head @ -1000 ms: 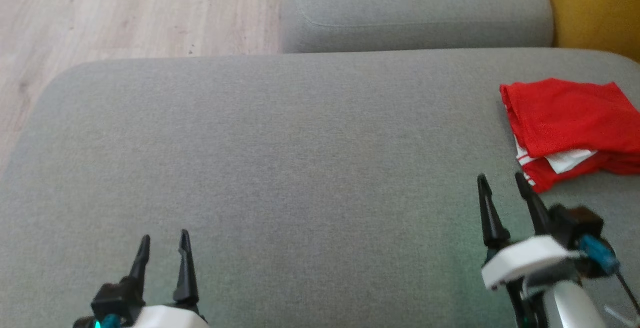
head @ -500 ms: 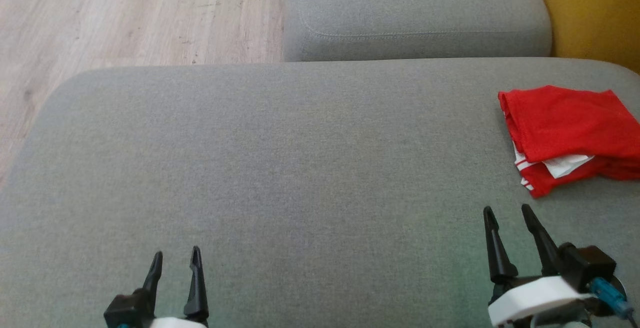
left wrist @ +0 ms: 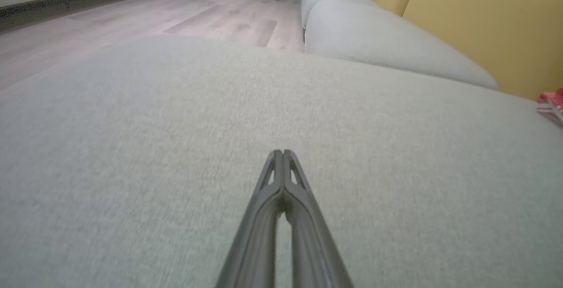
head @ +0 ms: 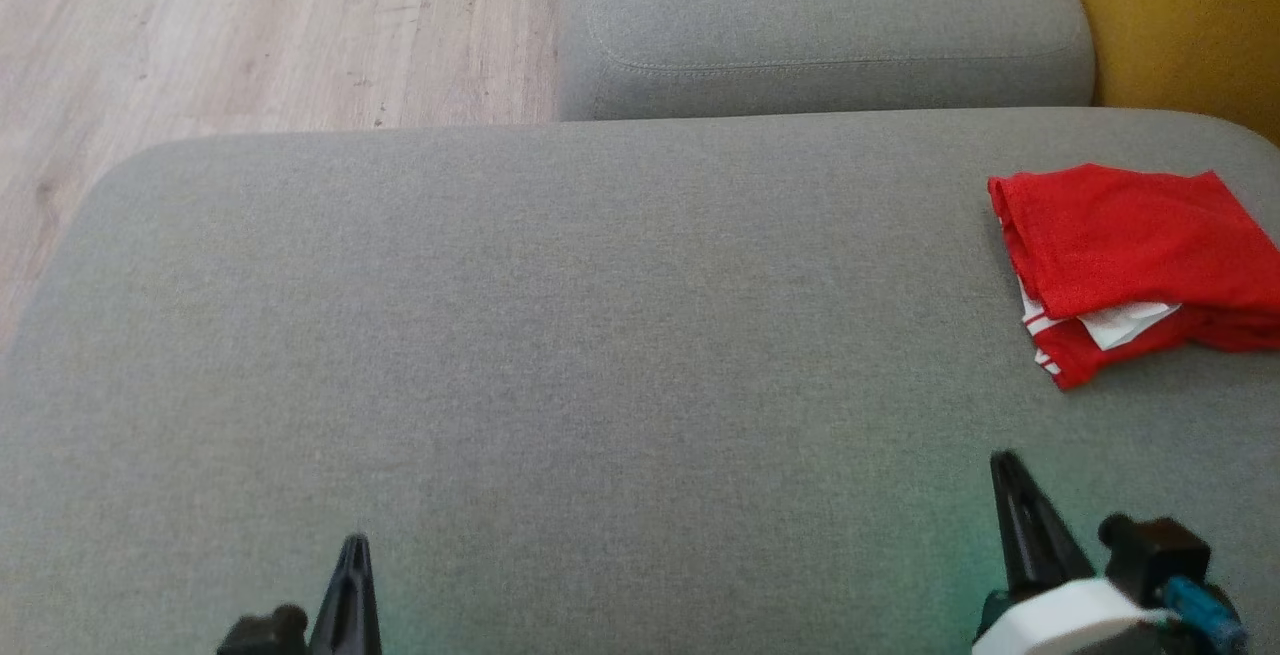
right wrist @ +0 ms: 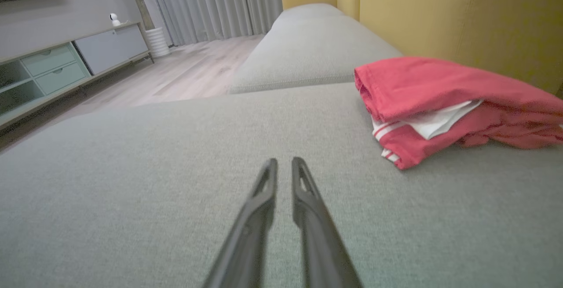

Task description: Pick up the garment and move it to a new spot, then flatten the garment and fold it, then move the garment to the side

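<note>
Near yellow backrest, folded garment on cushion

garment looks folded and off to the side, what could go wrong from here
1. The red garment is loosely folded, a white layer poking out; a nudge might undo it.
2. The right pincer points just beside it; swinging that way might snag the fabric.

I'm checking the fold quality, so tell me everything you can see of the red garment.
The red garment looks like soft, thin cloth, loosely folded into a rough, uneven rectangle of several layers. A white layer and white stripes peek out at the edge nearest the robot. It lies at the right end of the grey seat cushion, close to the yellow backrest. Nothing else is seen touching it.
</note>
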{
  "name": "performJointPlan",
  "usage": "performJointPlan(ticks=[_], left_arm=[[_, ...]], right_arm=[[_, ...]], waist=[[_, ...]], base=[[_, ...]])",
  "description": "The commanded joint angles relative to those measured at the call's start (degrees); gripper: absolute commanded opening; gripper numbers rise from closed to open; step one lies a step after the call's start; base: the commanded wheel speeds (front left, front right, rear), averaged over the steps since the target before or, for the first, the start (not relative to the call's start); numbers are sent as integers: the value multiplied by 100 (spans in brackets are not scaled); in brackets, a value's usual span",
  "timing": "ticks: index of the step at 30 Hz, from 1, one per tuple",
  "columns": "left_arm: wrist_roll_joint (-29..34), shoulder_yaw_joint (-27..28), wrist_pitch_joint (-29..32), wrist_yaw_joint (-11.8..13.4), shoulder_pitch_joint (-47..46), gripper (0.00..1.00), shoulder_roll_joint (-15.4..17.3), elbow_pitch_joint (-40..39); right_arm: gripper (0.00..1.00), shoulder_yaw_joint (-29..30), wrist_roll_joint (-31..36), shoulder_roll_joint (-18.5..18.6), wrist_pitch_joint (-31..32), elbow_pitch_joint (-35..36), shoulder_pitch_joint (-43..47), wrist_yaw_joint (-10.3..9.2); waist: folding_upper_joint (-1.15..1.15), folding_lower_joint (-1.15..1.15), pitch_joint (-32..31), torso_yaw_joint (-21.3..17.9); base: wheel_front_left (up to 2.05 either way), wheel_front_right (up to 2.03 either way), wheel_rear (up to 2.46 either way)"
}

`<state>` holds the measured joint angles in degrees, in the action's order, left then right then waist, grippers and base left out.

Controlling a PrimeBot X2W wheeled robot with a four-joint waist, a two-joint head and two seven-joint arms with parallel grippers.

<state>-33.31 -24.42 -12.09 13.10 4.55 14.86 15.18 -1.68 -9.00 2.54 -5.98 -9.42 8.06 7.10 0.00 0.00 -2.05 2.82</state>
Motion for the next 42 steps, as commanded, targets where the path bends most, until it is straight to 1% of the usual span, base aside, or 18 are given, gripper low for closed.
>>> performJointPlan(ticks=[1, 42], left_arm=[[-4, 1, 1, -1, 25, 0, -11, 47], [-2008, 1007, 599, -693, -345, 0, -385, 1]], right_arm=[[0, 0, -6, 0, 0, -69, 9, 0], [0, 113, -2935, 129, 288, -189, -461, 13]], waist=[[0, 0, 0, -1], [0, 0, 75, -95]], base=[[0, 0, 0], [0, 0, 0]])
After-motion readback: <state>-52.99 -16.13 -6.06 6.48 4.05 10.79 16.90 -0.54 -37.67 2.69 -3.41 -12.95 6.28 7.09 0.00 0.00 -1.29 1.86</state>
